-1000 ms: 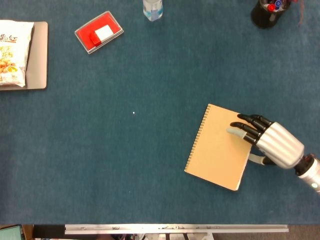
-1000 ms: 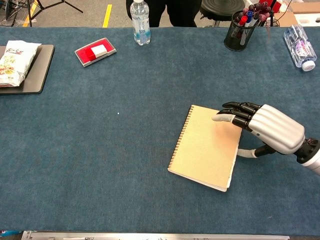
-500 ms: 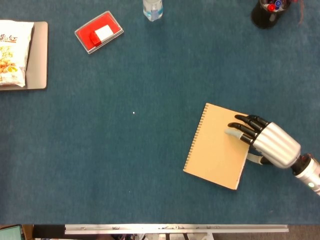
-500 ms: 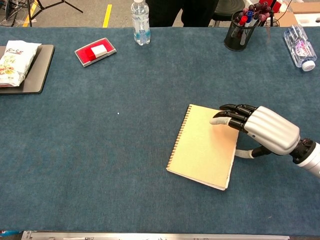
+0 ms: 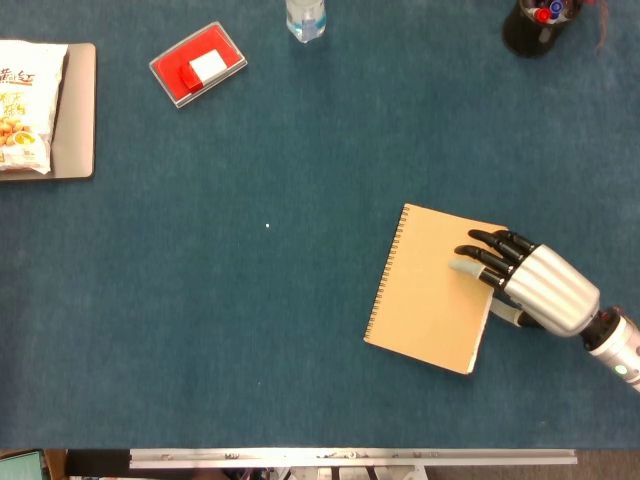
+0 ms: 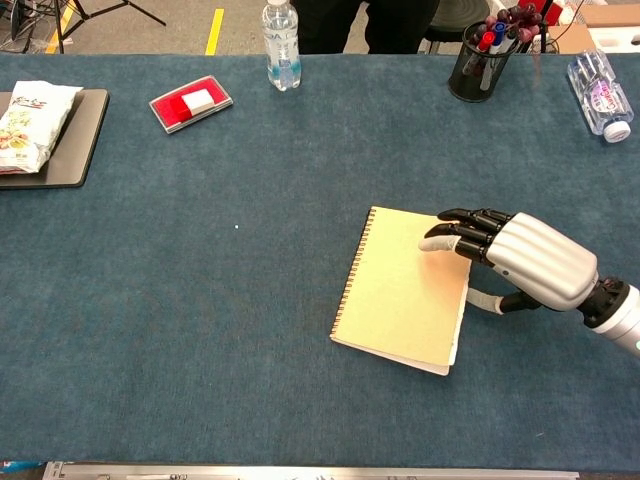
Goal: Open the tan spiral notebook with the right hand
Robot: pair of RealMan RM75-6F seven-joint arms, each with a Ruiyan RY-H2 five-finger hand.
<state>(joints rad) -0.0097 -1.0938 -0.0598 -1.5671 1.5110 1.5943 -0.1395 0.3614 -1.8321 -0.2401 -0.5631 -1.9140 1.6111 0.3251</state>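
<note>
Surface: blue felt-covered table (image 6: 200, 300); a strip of floor with a yellow line shows beyond its far edge in the chest view.
Hidden or cut off: left hand appears in neither view. The right arm runs out of frame at the right edge. The water bottle (image 6: 281, 45) is cropped at the top of the head view, as is the pen cup (image 6: 473, 62). The snack bag (image 6: 28, 122) and the dark tray (image 6: 75, 140) under it are cut by the left edge. Whether the palm touches the cover cannot be told.
Tan spiral notebook (image 5: 430, 290): closed, lying flat, to the right of and nearer than the table's middle; well apart from the red box (image 5: 197, 64), which sits far off toward the far left.
Notebook axis: long axis runs from far to near, tilted so the far end leans right; spiral binding along the left long edge, free page edge on the right, toward the hand.
Right hand (image 5: 530, 285): fingers apart, holding nothing; dark fingertips (image 6: 462, 232) lie over the notebook's far right corner, the pale one furthest onto the cover. The thumb sits just beside the free edge, lower down.
Other: a second bottle (image 6: 600, 95) lies on its side right of the pen cup.
</note>
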